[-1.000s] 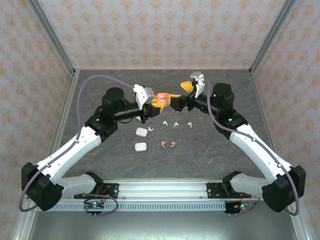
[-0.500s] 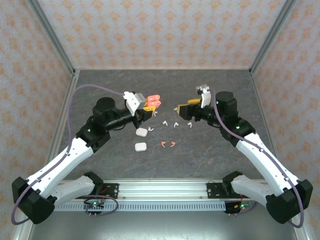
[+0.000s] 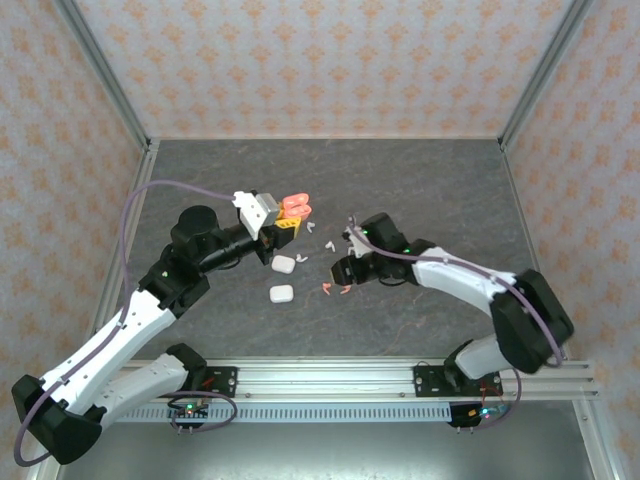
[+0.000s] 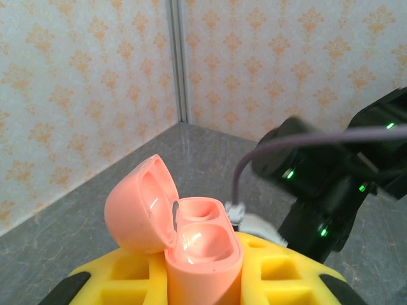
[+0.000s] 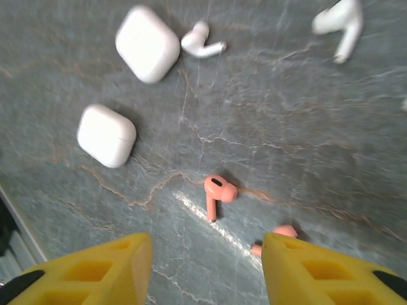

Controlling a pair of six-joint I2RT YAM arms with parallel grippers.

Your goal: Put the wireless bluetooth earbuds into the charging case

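The right gripper [image 5: 206, 257] hangs with its yellow jaws apart, low over the table [image 5: 305, 121]. One coral earbud [image 5: 216, 194] lies between them and a second coral earbud [image 5: 276, 234] is just beside one finger. I'd worry a crooked closing flicks the tiny bud away, or pinches both. The left gripper [image 4: 203, 279] is clamped on the pink charging case [image 4: 194, 244], lid [image 4: 137, 203] open, held off the table. The right arm [image 3: 450, 280] reaches inward, wrist down, while the left arm [image 3: 160, 290] stretches forward.

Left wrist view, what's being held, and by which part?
The open pink charging case, gripped by its lower body between the yellow jaws of the left gripper; its lid stands free.
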